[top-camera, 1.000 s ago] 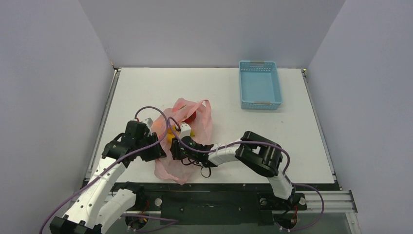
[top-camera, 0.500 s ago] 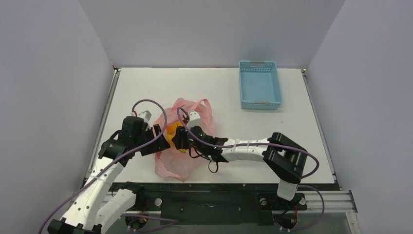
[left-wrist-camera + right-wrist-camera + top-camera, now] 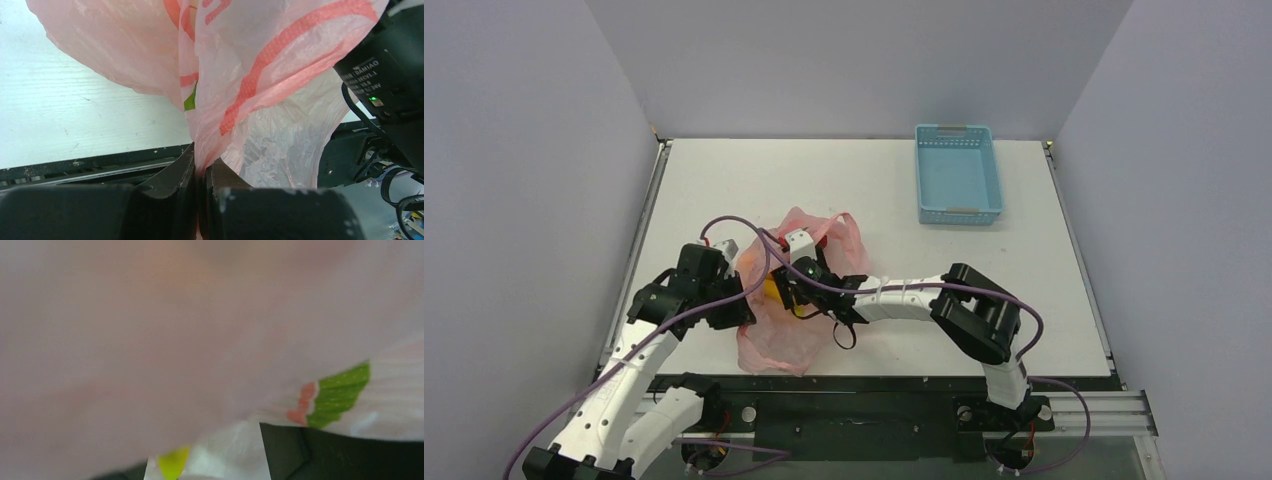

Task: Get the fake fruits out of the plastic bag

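- The light-blue slotted basket [image 3: 959,187] sits at the far right of the white tabletop [image 3: 724,180], well apart from both arms and from everything else.
- The pink plastic bag [image 3: 796,335] lies crumpled near the front edge of the tabletop, between the two arms, its loop handles pointing toward the far side.
- A yellow fake fruit [image 3: 771,287] shows inside the bag, just beside the right arm's wrist; the thin film covers the rest of the contents, so I cannot tell which fruit it is.
- In the left wrist view, the bag [image 3: 260,75] fills most of the frame and hides what lies beyond it. The right arm's black motor housing [image 3: 390,75], with a green light lit, crowds in at the right.
- The left gripper [image 3: 201,167] is pinched tight on a fold of the bag's film, with no gap between the fingers [image 3: 175,185], at the bag's left edge.
- The right gripper [image 3: 786,296] reaches into the bag from the right.
- The right wrist view is blocked by blurred pink film [image 3: 150,330] pressed close to the lens, with a green-and-red printed mark [image 3: 340,395] and a yellow sliver [image 3: 172,462] below.
- The right gripper is part open; I cannot tell whether it holds anything.
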Robot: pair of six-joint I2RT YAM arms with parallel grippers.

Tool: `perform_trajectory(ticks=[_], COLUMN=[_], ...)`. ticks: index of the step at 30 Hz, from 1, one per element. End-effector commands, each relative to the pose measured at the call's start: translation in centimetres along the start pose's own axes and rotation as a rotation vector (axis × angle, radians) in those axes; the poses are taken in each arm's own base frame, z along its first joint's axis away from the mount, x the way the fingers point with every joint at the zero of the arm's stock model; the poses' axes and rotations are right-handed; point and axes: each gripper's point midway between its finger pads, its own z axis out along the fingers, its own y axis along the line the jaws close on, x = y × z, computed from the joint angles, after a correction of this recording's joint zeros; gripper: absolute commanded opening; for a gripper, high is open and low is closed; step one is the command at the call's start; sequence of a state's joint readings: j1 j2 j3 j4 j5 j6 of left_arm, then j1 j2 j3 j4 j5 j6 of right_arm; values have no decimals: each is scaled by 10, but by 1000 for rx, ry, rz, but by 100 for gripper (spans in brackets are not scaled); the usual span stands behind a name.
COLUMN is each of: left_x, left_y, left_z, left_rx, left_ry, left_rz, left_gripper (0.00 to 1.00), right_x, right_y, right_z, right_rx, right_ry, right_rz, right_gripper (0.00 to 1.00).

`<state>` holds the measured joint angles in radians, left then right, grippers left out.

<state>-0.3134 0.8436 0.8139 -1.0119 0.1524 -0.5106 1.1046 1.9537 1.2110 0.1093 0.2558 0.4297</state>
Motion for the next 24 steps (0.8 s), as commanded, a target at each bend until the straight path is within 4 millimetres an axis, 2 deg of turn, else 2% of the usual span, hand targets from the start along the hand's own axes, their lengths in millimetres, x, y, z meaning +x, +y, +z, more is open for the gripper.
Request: perform_trajectory(ticks=[1, 6, 11, 15, 24], left_x=[2, 2, 2, 1, 0], left_y=[0, -1, -1, -1, 0], left_z=[-4, -2, -3, -2, -4], left_rx=[12, 17, 21, 23, 26], left_ry=[-7, -2, -8, -7, -16], left_rz=[33, 30, 27, 24, 22], left_gripper=[5, 5, 5, 5, 5], right_x=[-12, -2, 3, 19, 41], right_y=[-2, 12, 38, 51, 47], right_z=[8, 18, 10, 13, 25], right_rx=[59, 12, -70, -91, -44], right_ry=[-27, -7, -32, -12, 47], right_rz=[-130, -196, -205, -214, -252], right_gripper=[65, 63, 64, 65, 63])
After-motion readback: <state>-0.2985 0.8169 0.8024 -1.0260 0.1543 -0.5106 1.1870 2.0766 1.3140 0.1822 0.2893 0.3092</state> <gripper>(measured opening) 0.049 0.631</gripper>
